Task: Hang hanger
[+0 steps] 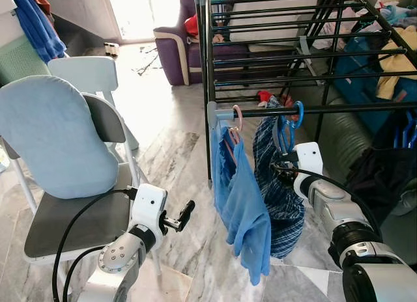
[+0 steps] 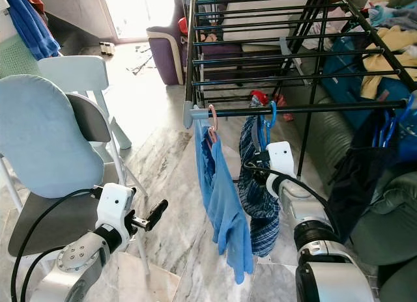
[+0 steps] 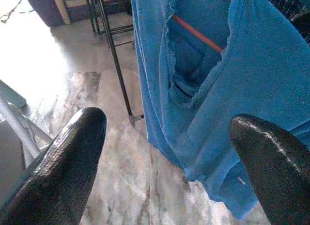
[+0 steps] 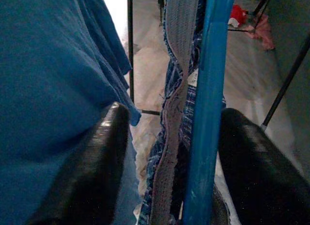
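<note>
A black metal drying rack (image 1: 273, 54) stands to the right of the scene, with its nearest horizontal bar (image 1: 339, 109) running left to right at chest height. On that bar, toward its left end, hangs a pink plastic hanger (image 1: 236, 120) carrying a plain blue cotton shirt (image 1: 242, 198). Just to the right of it, a blue plastic hanger (image 1: 291, 116) has its hook already over the same bar, and a dark blue checked shirt (image 1: 279, 185) hangs down from it. The right gripper (image 1: 281, 164) is raised to this second hanger, just below the bar; the right wrist view shows its two black fingers (image 4: 92, 162) standing apart on either side of the blue hanger's stem and the checked cloth, not pressed against them. The left gripper (image 1: 180, 217) is held low and near, to the left of the blue shirt, with its fingers spread wide and nothing between them. Further left stands a grey chair with a pale blue cushion (image 1: 55, 136) on its back. The hanging is not finished yet; the right gripper is still around the blue hanger.
</note>
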Controlling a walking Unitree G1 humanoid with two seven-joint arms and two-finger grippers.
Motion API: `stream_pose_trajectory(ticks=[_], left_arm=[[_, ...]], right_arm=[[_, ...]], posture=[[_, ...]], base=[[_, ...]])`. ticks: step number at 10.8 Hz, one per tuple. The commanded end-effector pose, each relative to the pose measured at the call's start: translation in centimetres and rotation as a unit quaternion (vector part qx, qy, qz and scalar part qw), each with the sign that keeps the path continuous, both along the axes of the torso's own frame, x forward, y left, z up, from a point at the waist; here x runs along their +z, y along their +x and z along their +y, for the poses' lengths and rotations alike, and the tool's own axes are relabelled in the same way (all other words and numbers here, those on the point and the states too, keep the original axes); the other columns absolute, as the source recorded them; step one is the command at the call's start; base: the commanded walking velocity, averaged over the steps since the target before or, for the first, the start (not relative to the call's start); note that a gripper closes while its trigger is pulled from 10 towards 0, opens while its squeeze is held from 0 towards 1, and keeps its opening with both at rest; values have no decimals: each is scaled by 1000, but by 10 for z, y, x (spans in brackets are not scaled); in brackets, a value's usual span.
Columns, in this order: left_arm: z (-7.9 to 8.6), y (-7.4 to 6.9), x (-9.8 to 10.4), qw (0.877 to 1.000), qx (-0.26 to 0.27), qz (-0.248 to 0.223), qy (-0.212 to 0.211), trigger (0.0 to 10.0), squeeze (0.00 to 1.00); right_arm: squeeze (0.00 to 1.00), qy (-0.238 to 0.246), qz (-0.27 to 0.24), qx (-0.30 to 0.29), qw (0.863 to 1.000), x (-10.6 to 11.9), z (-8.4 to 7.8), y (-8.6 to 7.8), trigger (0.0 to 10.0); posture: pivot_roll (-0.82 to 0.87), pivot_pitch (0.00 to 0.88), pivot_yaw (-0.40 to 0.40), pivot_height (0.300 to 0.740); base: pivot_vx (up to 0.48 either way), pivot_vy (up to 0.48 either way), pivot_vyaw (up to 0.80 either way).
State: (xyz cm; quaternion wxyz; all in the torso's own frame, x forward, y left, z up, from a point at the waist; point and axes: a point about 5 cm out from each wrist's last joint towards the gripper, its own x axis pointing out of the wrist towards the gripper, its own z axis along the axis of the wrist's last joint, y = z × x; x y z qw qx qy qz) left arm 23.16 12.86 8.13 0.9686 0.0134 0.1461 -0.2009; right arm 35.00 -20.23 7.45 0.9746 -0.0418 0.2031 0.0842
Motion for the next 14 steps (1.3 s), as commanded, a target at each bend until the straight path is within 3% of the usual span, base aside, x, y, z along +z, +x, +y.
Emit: stream_pose_trajectory(ticks=[1,11,14], left_arm=[[0,0,-1,1000,-1,2,3,10000,0],[0,2,-1,1000,-2,1,2,10000,0],[0,4,1,1000,8,-8,0,10000,0]], right_arm=[[0,-1,-11,2,1000,5,4,4,0],[0,-8,-25,-22,999,7,-1,5,0],[0,-1,-70,-34,997,24,-5,12,0]], posture=[[-53,45,67,740],[-57,41,70,740],[-58,39,70,740]], base=[[0,0,0],[0,0,0],[0,0,0]])
